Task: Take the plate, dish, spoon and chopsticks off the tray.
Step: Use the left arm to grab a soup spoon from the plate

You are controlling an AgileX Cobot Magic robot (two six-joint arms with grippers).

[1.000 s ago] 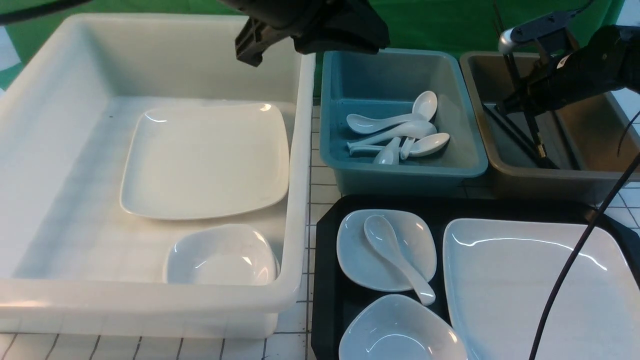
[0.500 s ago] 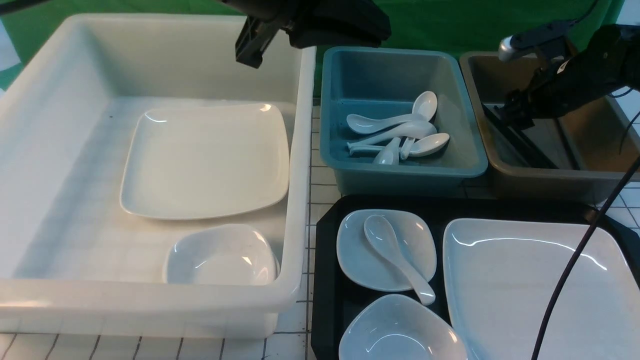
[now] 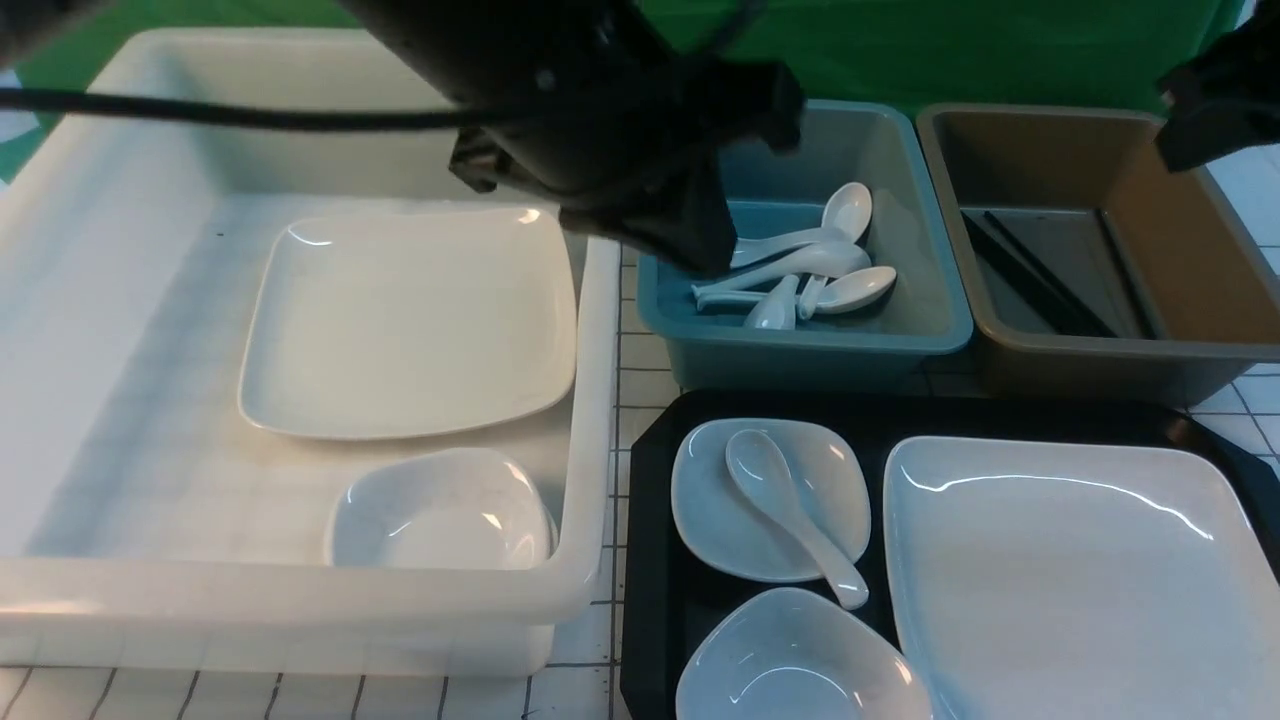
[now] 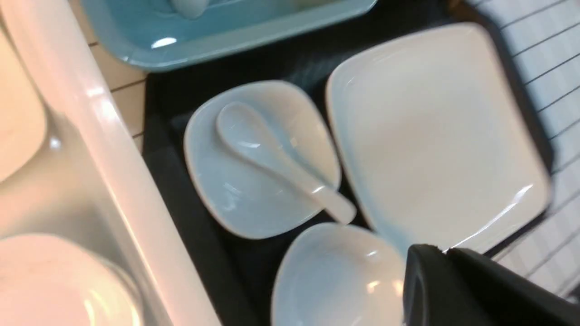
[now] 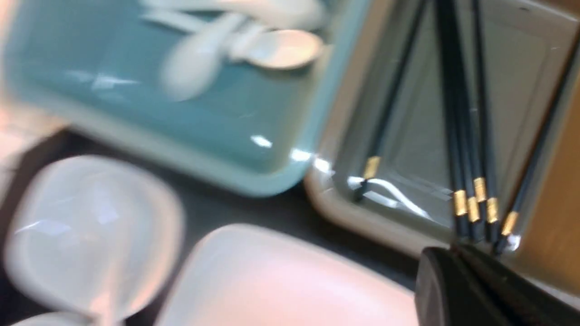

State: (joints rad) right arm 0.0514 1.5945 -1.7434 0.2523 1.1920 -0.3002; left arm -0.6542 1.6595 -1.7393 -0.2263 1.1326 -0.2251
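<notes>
The spoon (image 3: 795,522) lies on the dish (image 3: 710,510) in the tray (image 3: 650,600), well apart from the left hand (image 3: 685,235). The hand is shut and empty.

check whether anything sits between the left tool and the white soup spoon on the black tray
Nothing visible does. The glossy white soup spoon lies uncovered on the small white saucer in the black plastic tray. The left tool hangs over the left side of the teal plastic bin, with open air down to the spoon.

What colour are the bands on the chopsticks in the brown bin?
Gold bands on black chopsticks; they show best in the right wrist view.
</notes>
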